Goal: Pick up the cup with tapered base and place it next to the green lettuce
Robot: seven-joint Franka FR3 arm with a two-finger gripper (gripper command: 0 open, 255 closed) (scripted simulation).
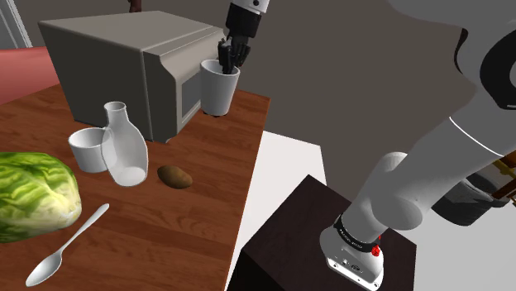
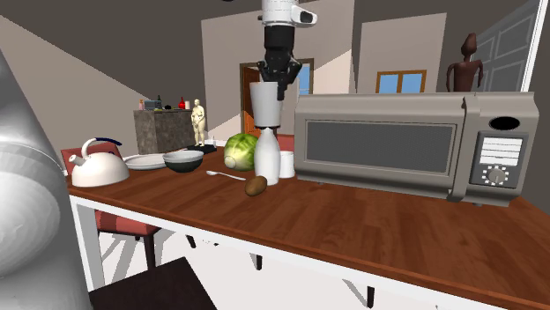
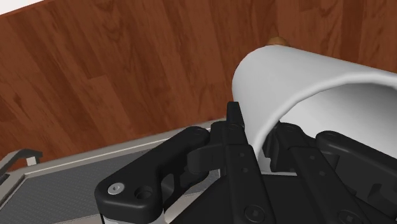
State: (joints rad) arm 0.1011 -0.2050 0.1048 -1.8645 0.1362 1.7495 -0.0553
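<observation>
The white cup (image 1: pixel 219 89) narrows toward its base and hangs in the air in front of the microwave, well above the table. My black gripper (image 1: pixel 227 59) comes down from above and is shut on its rim, one finger inside the wall and one outside. In the second exterior view the cup (image 2: pixel 266 106) hangs under the gripper (image 2: pixel 276 77), above a white bottle. The wrist view has the cup (image 3: pixel 286 83) clasped in the gripper (image 3: pixel 254 137). The green lettuce (image 1: pixel 33 194) lies at the shoulder view's lower left; in the second exterior view the lettuce (image 2: pixel 240 150) sits behind the bottle.
A grey microwave (image 1: pixel 124 70) stands behind the cup. A white bottle (image 1: pixel 122 147), a short white cup (image 1: pixel 87 150), a brown potato (image 1: pixel 174 176) and a spoon (image 1: pixel 66 245) lie between cup and lettuce. A kettle (image 2: pixel 97 163), plate (image 2: pixel 145 162) and bowl (image 2: pixel 183 160) stand beyond.
</observation>
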